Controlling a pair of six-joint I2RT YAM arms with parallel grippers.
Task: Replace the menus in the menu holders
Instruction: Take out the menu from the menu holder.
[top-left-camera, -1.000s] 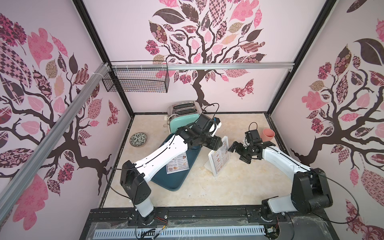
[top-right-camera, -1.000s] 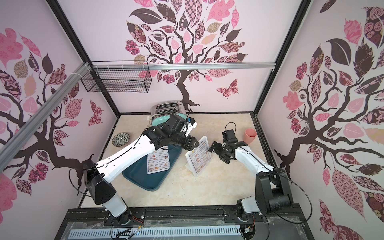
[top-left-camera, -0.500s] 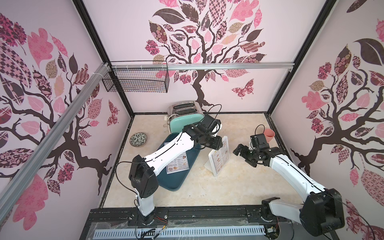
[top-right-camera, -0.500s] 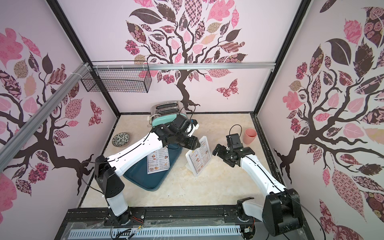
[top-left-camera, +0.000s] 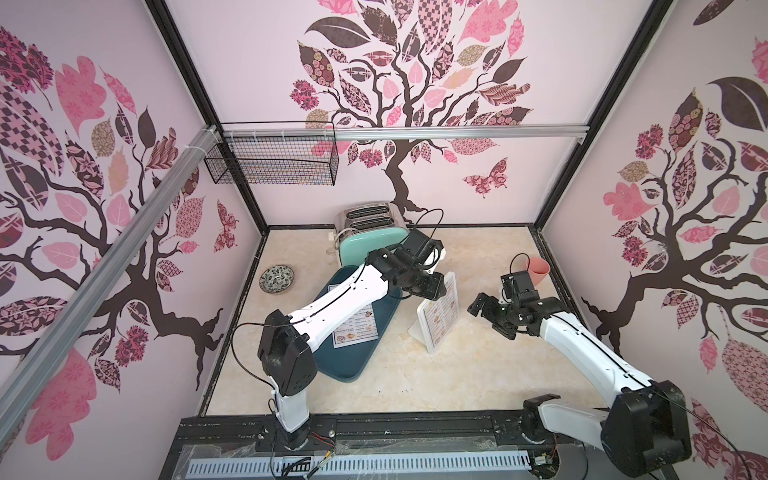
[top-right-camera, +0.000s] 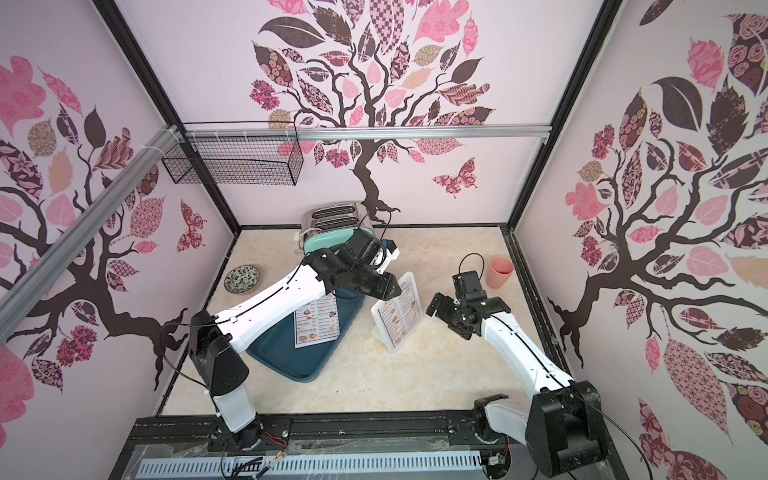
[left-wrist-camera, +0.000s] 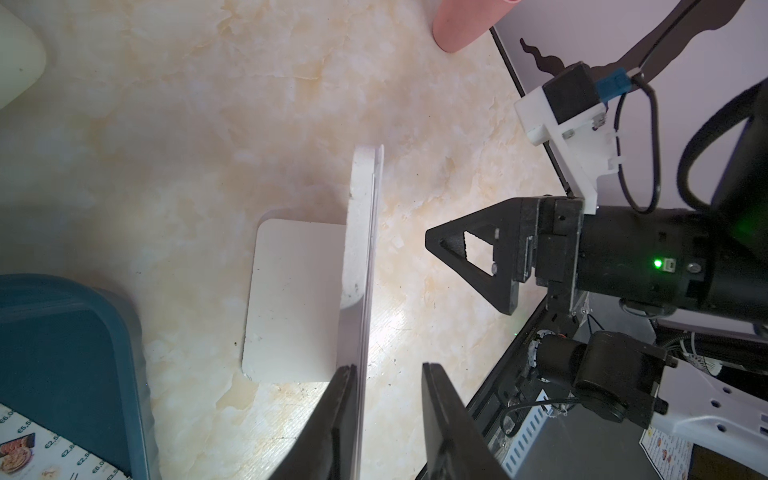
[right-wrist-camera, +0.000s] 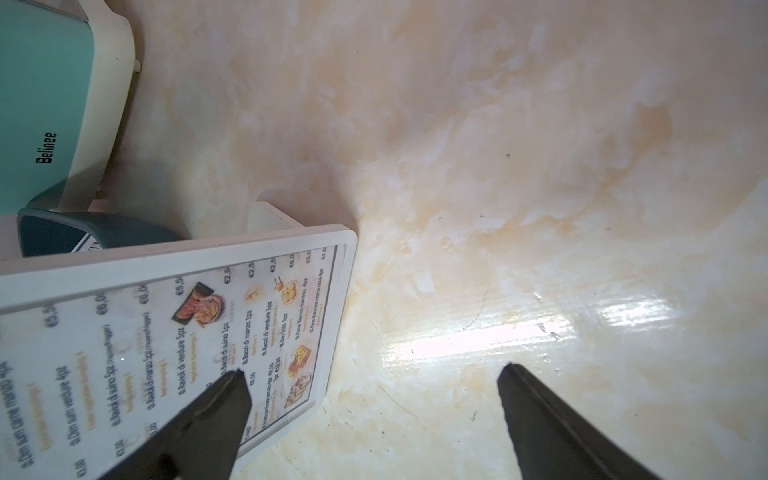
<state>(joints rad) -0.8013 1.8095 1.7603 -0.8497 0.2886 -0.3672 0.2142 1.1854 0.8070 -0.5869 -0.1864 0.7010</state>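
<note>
Pink walls printed with dark trees close in on a cream marbled table (top-right-camera: 395, 382). Taking the table's middle as the dial's centre in both top views, a dark teal tray (top-right-camera: 291, 361) lies toward 9 o'clock, a mint toaster (top-right-camera: 332, 216) stands at 11 against the back wall, and the menu holder (right-wrist-camera: 187, 257) stands upright and slanted almost at the centre, its foot flat on the table. One menu (right-wrist-camera: 166, 340) sits inside that holder. The other menu (top-right-camera: 316, 328) lies flat on the tray, partly under the left arm. A patterned dish (top-right-camera: 242, 279) is out at 10 o'clock and a pink cup (top-right-camera: 500, 272) at 2. The left gripper (left-wrist-camera: 389, 368) straddles the holder's top edge with its jaws partly apart: one finger is against the panel, the other clear of it, so nothing is clamped yet. The right gripper (right-wrist-camera: 374, 369) hangs at 3 o'clock of the holder, facing the printed side, jaws spread wide and empty. The step in hand looks like securing the stand to take out the sheet in it. The next move probably calls for the left jaws to pinch the top edge squarely without tipping the stand, though whether they are aimed at the frame or the sheet cannot be told.
</note>
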